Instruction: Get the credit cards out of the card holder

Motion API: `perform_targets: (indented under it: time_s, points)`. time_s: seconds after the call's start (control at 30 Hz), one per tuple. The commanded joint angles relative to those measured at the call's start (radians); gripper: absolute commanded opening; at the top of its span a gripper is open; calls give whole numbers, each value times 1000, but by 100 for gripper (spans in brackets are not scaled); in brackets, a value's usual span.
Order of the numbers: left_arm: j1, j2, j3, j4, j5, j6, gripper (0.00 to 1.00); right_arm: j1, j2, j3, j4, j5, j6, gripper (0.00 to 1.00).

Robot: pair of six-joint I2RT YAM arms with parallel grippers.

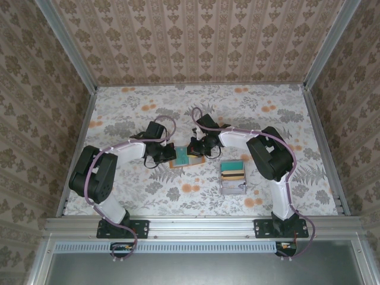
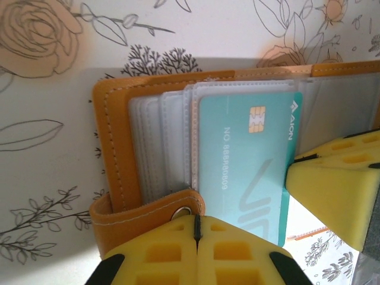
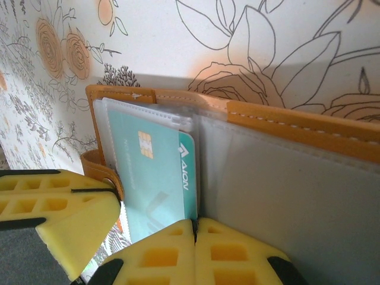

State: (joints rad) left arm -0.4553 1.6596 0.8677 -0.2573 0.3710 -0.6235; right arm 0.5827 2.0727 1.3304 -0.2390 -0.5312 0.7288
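Plainly, the credit card (image 2: pixel 249 172) in the card holder (image 2: pixel 110 148) reads AION.

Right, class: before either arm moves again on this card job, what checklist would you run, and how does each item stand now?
1. The card holder lies open, sleeves facing up: ok.
2. The left tool is shut on the card holder's snap strap, steadying it: ok.
3. The right tool is shut on the near edge of the teal card: ok.
4. The teal card sticks out past its sleeve: ok.
5. The other sleeves are free of cards: cannot tell.
6. The grey tray has room for another card: cannot tell.
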Motion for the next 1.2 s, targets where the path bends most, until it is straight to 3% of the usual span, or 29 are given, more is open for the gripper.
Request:
perform_targets:
  time_s: [0.0, 0.53, 0.67, 0.83, 0.97, 1.17]
  points:
    - [31, -3, -44, -63, -48, 18, 0, -18, -34, -31, -19, 20, -18, 0]
    - [36, -35, -31, -61, -24, 13, 0, -17, -43, -21, -23, 6, -26, 0]
    - [26, -48, -4, -62, -11, 18, 14, -4, -24, -4, -26, -5, -28, 0]
    - [5, -33, 19, -54, 3, 24, 22, 11, -5, 15, -28, -12, -28, 0]
    - [5, -18, 27, -35, 13, 18, 18, 16, 0, 18, -28, -12, -26, 0]
    - [-31, 19, 38, -30, 4, 13, 5, 17, -1, 15, -29, -10, -26, 0]
